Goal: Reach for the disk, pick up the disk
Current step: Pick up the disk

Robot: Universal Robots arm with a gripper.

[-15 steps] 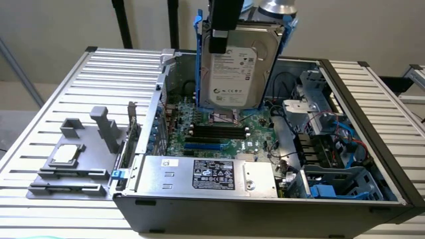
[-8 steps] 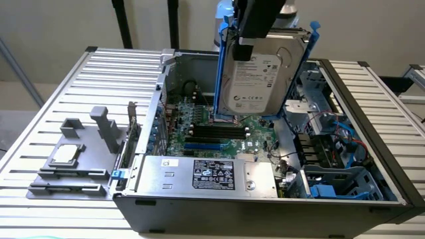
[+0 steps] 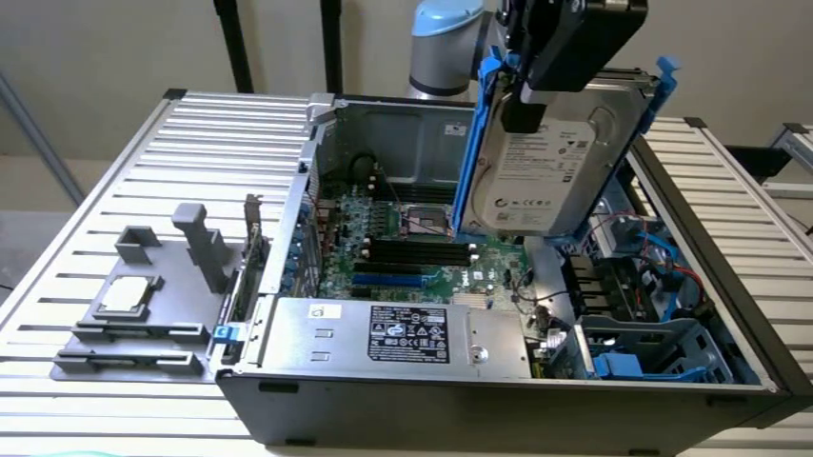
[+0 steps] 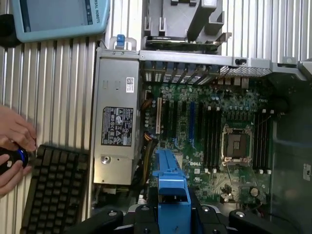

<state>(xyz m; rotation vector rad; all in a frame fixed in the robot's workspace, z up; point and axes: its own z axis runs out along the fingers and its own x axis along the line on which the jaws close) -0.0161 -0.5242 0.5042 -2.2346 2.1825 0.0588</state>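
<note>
The disk [image 3: 549,169], a silver-grey hard drive with a white label and a blue carrier frame, hangs tilted in the air above the open computer case [image 3: 381,400]. My gripper [image 3: 526,107] is shut on its upper end, with one black finger lying over the label side. In the wrist view the blue end of the disk's carrier [image 4: 170,187] sticks out between my gripper's [image 4: 170,219] black fingers. The motherboard [image 4: 214,131] lies far below it.
Inside the case are the power supply [image 3: 400,333] and blue drive caddies [image 3: 648,357] at the exterior view's right. A grey fixture [image 3: 140,314] holding a small silver chip [image 3: 125,295] sits left of the case. A person's hand [image 4: 14,141], a keyboard [image 4: 53,190] and a teach pendant [image 4: 58,17] lie beside it.
</note>
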